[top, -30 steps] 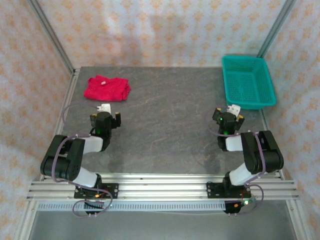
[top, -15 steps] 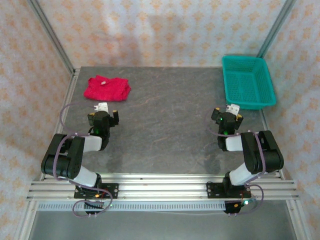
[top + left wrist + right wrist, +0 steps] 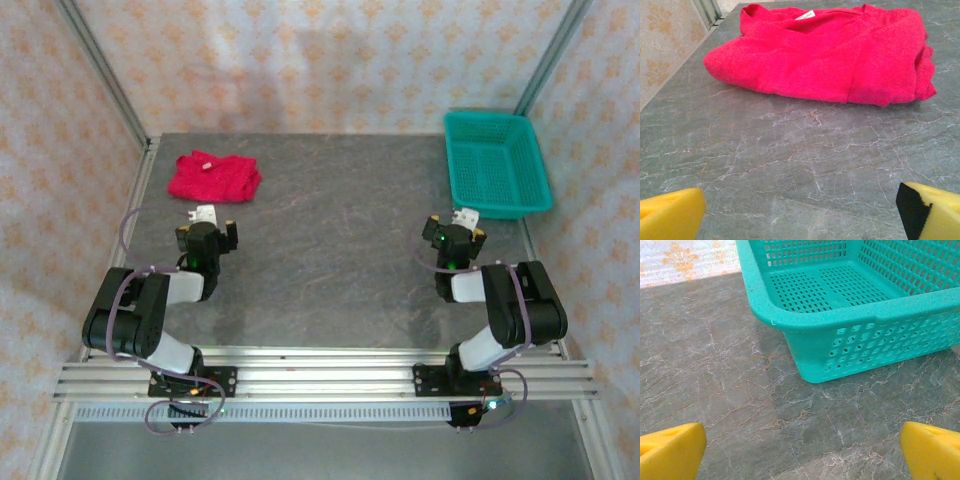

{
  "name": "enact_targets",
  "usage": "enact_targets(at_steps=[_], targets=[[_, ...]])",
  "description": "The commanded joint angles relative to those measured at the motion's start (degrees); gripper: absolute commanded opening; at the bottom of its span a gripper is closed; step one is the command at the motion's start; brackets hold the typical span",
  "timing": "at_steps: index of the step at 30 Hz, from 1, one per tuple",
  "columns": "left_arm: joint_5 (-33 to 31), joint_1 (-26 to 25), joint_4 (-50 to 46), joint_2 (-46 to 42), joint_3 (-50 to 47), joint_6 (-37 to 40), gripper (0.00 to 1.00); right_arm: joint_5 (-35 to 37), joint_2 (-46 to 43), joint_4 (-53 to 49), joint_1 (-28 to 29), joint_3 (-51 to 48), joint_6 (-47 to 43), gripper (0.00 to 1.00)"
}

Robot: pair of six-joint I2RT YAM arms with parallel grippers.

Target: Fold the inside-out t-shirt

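The grey, marble-veined table [image 3: 330,260] carries everything, and the top view lays it out whole; the t-shirt [image 3: 213,177] lies as a bunched red heap at the table's far left, and the teal basket [image 3: 500,210] stands well apart from the t-shirt, off to its right along the same far side; the left arm [image 3: 150,310] reaches up from the near edge toward the t-shirt, while the right arm [image 3: 510,300] stands far to the t-shirt's right, pointed at the basket; the left wrist view brings the t-shirt [image 3: 830,55] close and gives what the top view blurs: thick rounded folds, a doubled edge at its right end, and a small white tag [image 3: 805,15] at the far side of the heap; the right wrist view does the same for the basket [image 3: 840,315], showing its perforated walls and floor and its rounded near corner; the left gripper [image 3: 800,215] has its jaws spread wide, the yellow fingertips [image 3: 670,217] at the two lower corners with bare table between them, grasping nothing and touching nothing; the t-shirt lies straight ahead of it, near but apart; the right gripper [image 3: 800,450] is likewise spread wide and empty, just short of the basket, well away from the t-shirt.
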Motion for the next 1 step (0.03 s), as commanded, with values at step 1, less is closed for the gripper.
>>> enact_targets(at_steps=[1], targets=[[0.2, 0.3, 1.8, -0.3, 1.0, -0.9, 1.0, -0.3, 0.4, 1.6, -0.2, 0.7, -0.2, 0.99]])
